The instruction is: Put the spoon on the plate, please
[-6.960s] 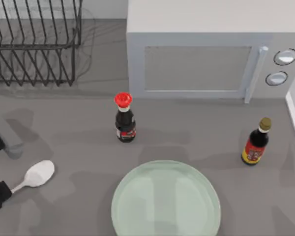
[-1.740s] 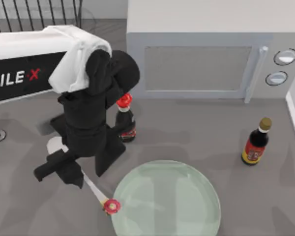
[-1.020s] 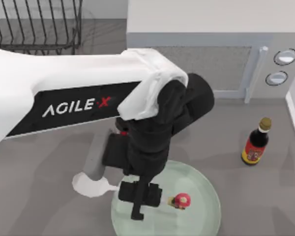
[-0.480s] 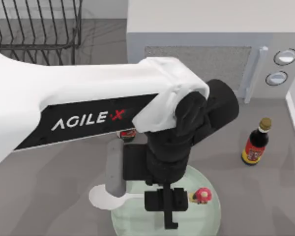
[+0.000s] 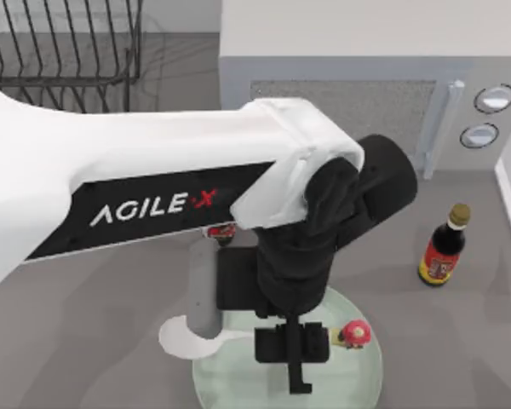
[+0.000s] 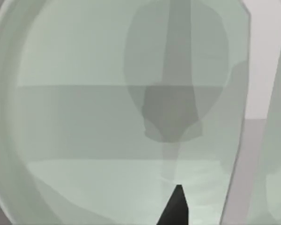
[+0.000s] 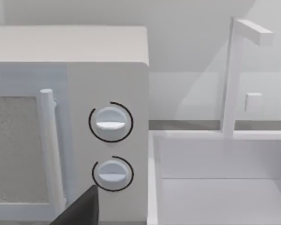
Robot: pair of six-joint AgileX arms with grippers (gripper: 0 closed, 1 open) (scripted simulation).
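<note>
The pale mint-green plate (image 5: 368, 368) lies at the table's front middle, and in the left wrist view the plate (image 6: 84, 117) is seen from close above. My left gripper (image 5: 291, 351) hangs over its centre, shut on the thin handle of the white spoon (image 5: 183, 338). The spoon lies crosswise: its oval bowl juts past the plate's left rim, and its pink-red knob (image 5: 354, 333) is over the plate's right part. The gripper hides the handle's middle. I cannot tell whether the spoon touches the plate. A dark tip of my right gripper (image 7: 79, 211) shows in the right wrist view.
A dark sauce bottle (image 5: 444, 247) with a red-yellow label stands right of the plate. A red-capped bottle (image 5: 221, 232) is mostly hidden under my left arm. The microwave (image 5: 349, 85) fills the back, a dish rack (image 5: 60, 43) the back left, a white sink (image 7: 215, 178) the right.
My left arm carried the spoon from the table's left side to over the plate. In the last half second it only edged slightly to the right.
</note>
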